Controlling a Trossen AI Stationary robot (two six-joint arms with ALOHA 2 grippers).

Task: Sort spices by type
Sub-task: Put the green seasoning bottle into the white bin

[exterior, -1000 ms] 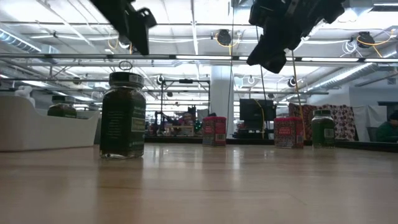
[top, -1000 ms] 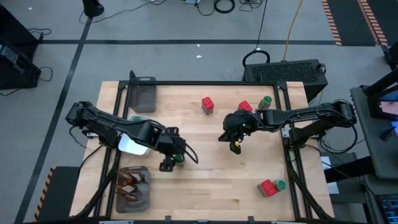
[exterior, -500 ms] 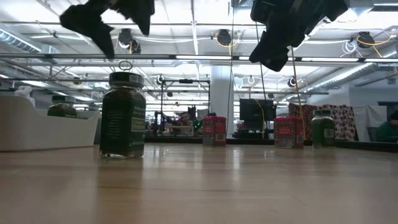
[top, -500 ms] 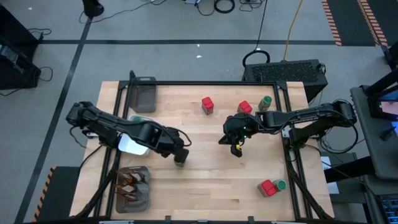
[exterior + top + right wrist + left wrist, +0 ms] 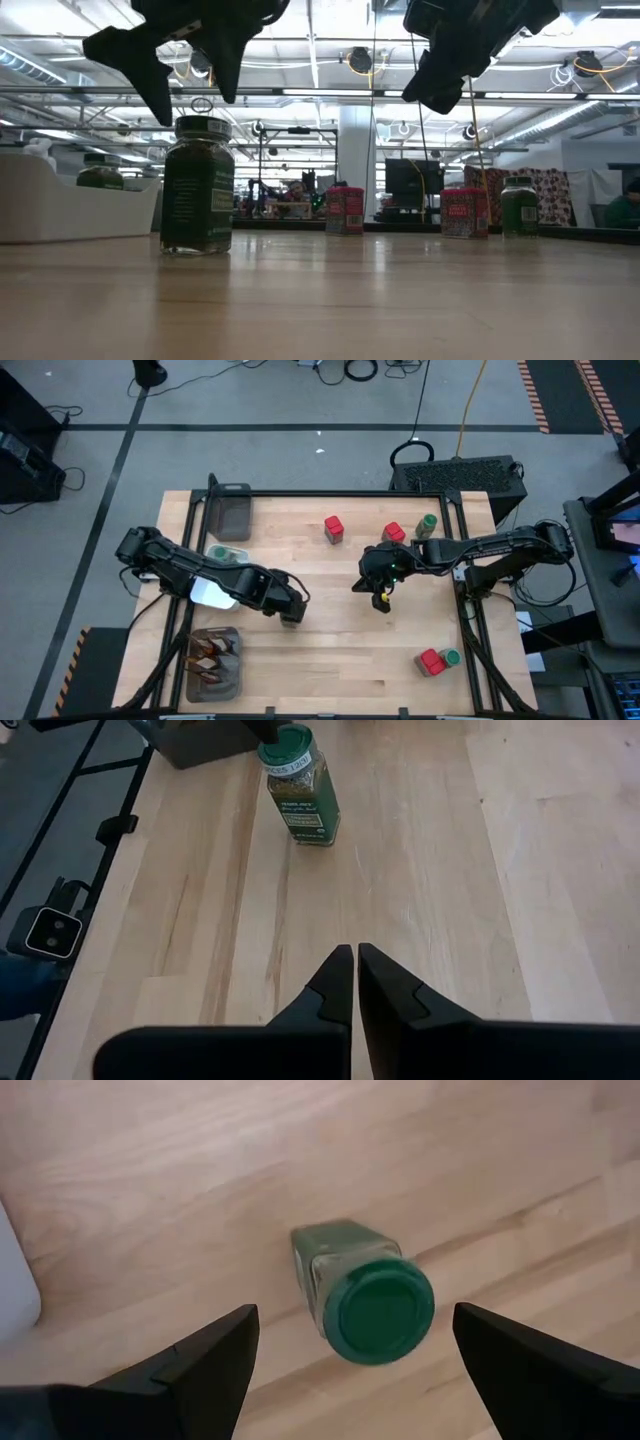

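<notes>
Here, upright green-lidded jar (image 5: 365,1294), dark contents

Bright, even ceiling light fills the room, and rows of tube lamps (image 5: 330,92) glare white overhead in the low view. The wooden table (image 5: 340,650) is evenly lit, with only soft, short shadows under the arms. Seen level, its near surface is blurred and the jar (image 5: 197,185) stands dark against the light. The left wrist view's fingers (image 5: 200,1365) are soft-edged.
</notes>
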